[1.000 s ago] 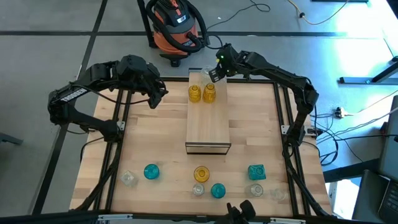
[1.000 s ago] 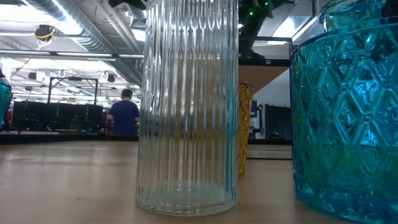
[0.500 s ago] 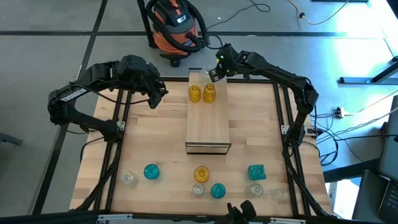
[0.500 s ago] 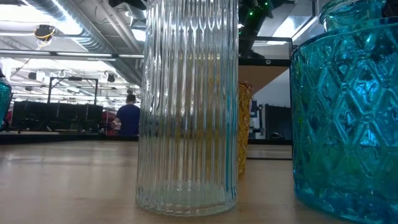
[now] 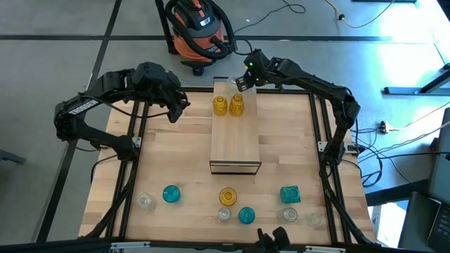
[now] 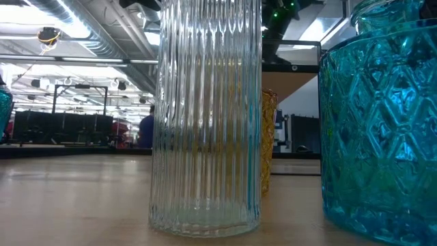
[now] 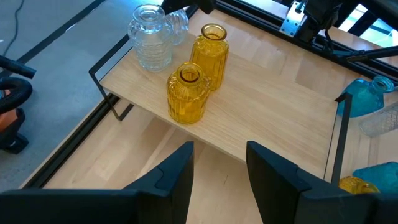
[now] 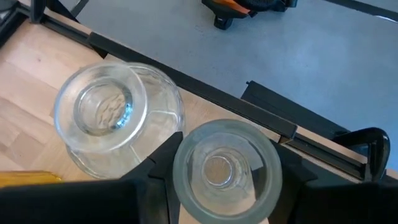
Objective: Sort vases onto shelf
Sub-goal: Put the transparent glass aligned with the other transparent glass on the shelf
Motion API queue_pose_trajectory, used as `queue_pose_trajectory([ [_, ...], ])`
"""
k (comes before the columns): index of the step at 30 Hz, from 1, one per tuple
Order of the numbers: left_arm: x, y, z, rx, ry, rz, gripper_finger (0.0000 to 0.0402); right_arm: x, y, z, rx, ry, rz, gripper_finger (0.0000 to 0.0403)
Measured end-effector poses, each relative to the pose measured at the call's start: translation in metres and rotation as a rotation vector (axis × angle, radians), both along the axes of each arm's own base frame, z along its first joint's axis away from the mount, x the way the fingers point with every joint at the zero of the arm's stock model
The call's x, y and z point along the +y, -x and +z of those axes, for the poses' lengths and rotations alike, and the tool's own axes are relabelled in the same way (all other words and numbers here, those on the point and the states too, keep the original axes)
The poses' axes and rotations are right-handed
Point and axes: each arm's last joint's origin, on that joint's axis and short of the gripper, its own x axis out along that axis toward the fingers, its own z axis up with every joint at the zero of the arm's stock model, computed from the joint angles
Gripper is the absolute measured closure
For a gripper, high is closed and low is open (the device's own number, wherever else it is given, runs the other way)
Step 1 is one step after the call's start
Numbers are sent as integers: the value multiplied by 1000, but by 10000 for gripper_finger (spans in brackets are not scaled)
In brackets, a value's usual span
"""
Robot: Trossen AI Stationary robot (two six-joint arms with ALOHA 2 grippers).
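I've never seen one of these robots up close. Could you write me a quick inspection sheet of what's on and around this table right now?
Surface: wooden tabletop with the shelf lying on it.
Job's things: two amber vases and a clear vase on the shelf's far end; amber, teal and clear vases along the near edge.
Clutter: nothing seen.
Grippers: right gripper shut on a second clear vase at the shelf's far end; left gripper open, empty, beside the shelf.
Cables: loose cables on the floor, right.
Surroundings: orange shop vacuum behind the table.
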Motion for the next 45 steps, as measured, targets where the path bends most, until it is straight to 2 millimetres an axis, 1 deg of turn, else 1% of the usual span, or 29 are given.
queue_pose_trajectory([
  [8, 0, 0, 0, -3, 11, -13, 262, -1, -1, 5, -44, 25, -30, 251],
  [16, -1, 0, 0, -3, 12, -14, 262, 1, 2, 3, -24, -19, -8, 251],
  [30, -1, 0, 0, -2, 8, -24, 262, 2, 2, 3, -15, -17, -10, 250],
  [33, -1, 0, 0, -2, 8, -25, 262, 2, 2, 3, -15, -20, -8, 237],
  [41, -1, 0, 0, -3, 10, -27, 262, 1, 4, 3, 0, 2, -46, 166],
  [45, -1, 0, 0, -4, 12, -30, 262, 0, 3, 4, -7, 17, -61, 155],
])
